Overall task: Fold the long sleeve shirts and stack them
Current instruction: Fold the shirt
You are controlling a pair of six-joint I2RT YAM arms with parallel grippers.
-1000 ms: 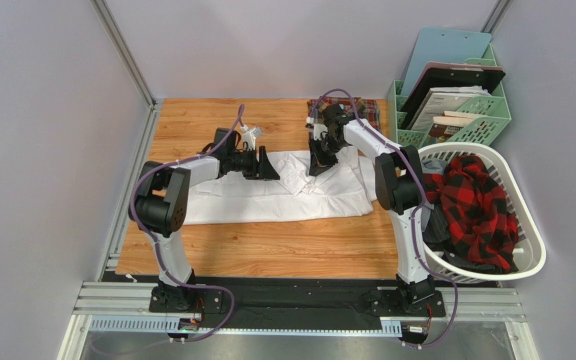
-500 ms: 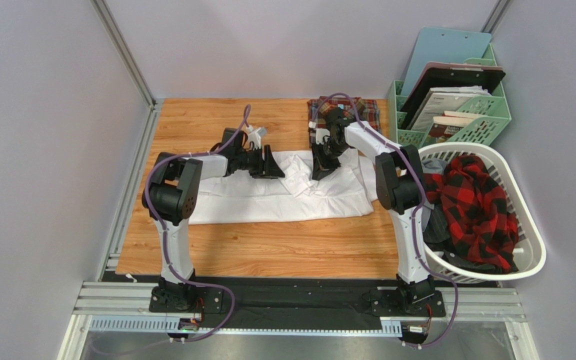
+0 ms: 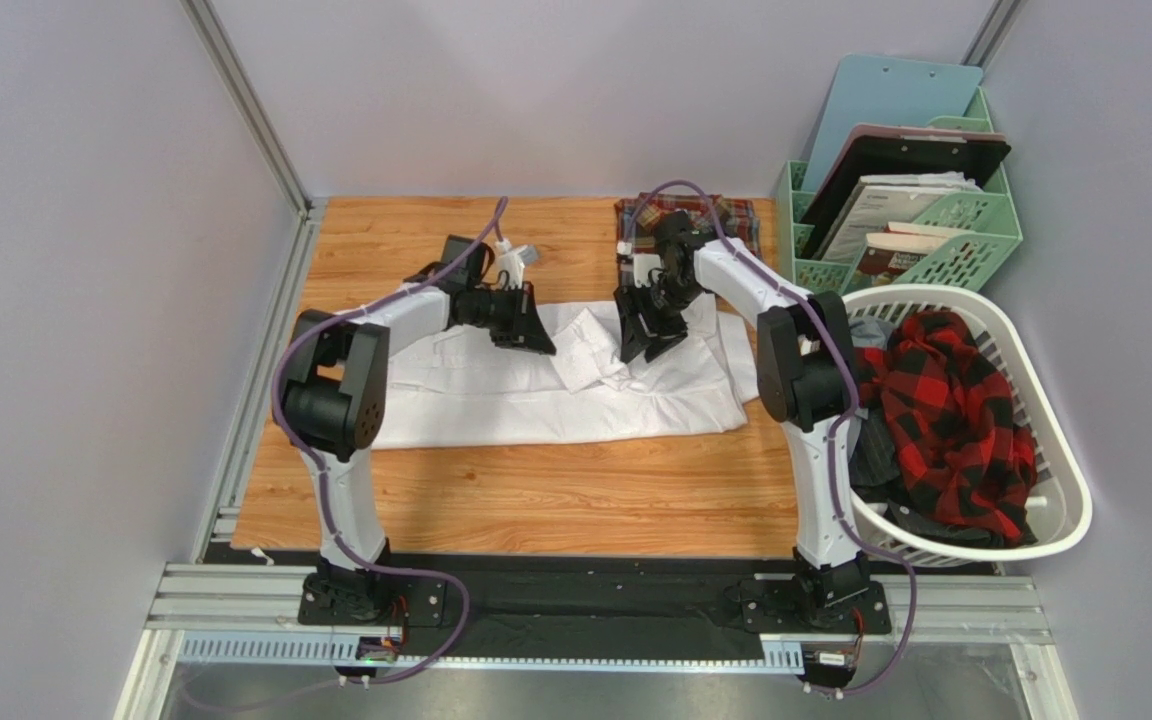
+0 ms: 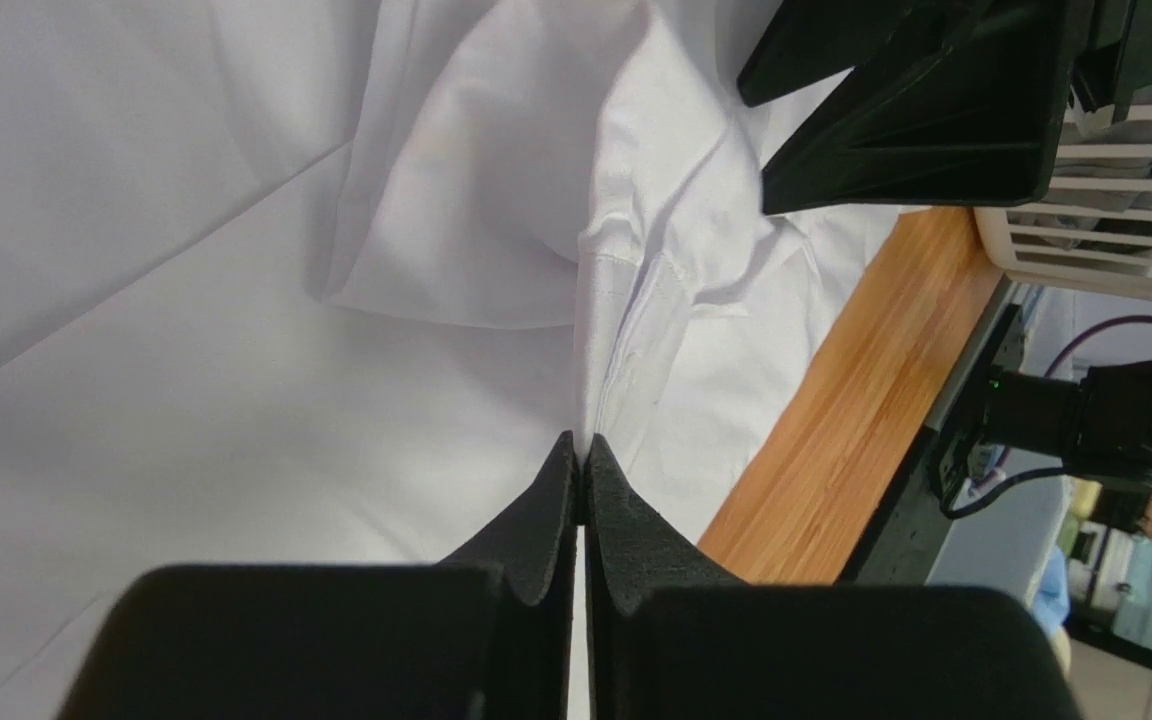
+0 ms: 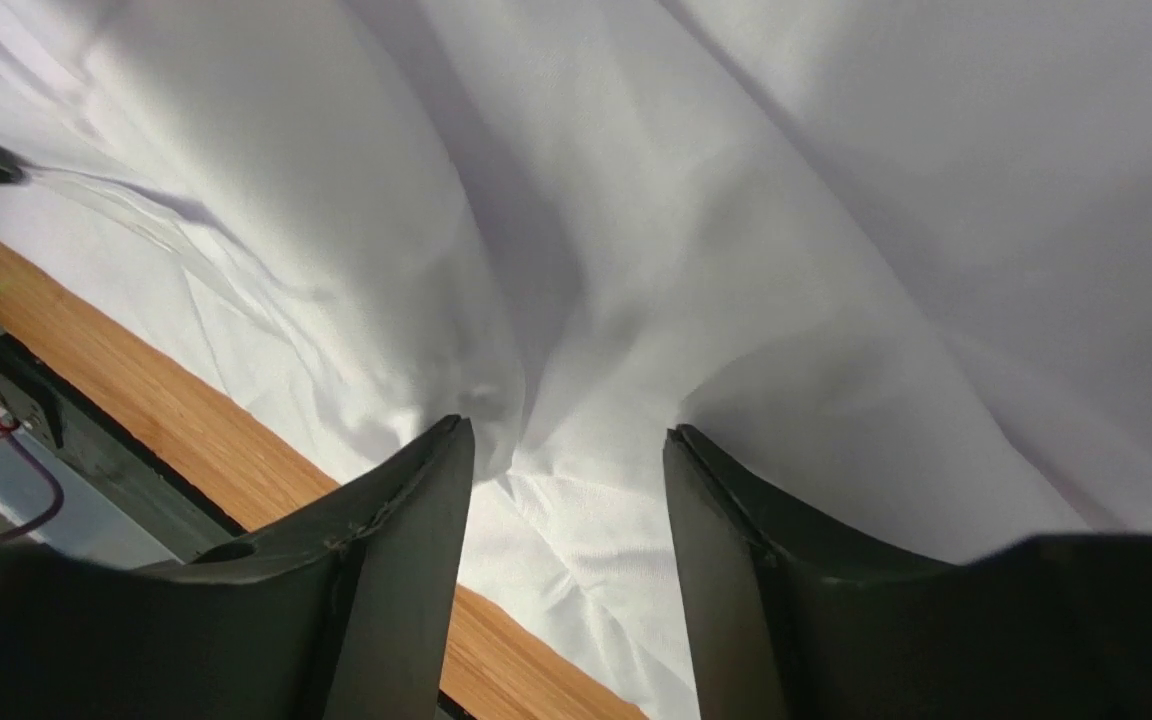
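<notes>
A plain white long sleeve shirt [image 3: 537, 398] lies spread across the middle of the wooden table [image 3: 537, 503]. My left gripper [image 3: 534, 326] sits low on its upper middle. In the left wrist view its jaws [image 4: 582, 446] are shut on a raised fold of the white cloth [image 4: 162, 375]. My right gripper [image 3: 642, 333] stands over the shirt's right part, open. Between its fingers [image 5: 567, 435] the white fabric [image 5: 913, 225] lies loose, held by neither. A folded plaid long sleeve shirt [image 3: 728, 219] rests at the back of the table, behind the right arm.
A white laundry basket [image 3: 1060, 465] with a red and black checked garment [image 3: 958, 398] stands at the right of the table. A green organiser [image 3: 973, 240] with clipboards and papers is at the back right. Grey walls close in the left and the back.
My left gripper has shut on the white cloth. My right gripper has opened and let go of the fabric.
</notes>
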